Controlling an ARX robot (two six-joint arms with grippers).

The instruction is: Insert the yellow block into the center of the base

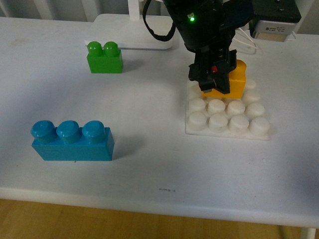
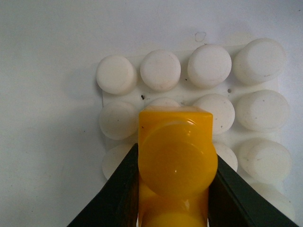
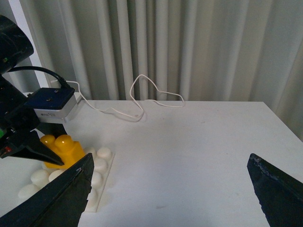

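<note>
My left gripper [image 1: 215, 85] is shut on the yellow block [image 1: 236, 79] and holds it over the white studded base [image 1: 227, 115], at the base's far middle part. In the left wrist view the yellow block [image 2: 176, 156] sits between the two black fingers [image 2: 118, 189], above the base's studs [image 2: 161, 70]; I cannot tell whether it touches them. My right gripper [image 3: 170, 184] is open and empty, well to the side of the base [image 3: 97, 166], with the yellow block [image 3: 61, 146] in its view too.
A green two-stud brick [image 1: 104, 57] stands at the far left. A blue three-stud brick [image 1: 72, 140] stands at the near left. A white lamp foot [image 1: 134, 31] lies behind the green brick. A white cable [image 3: 142, 97] lies on the table by the curtain.
</note>
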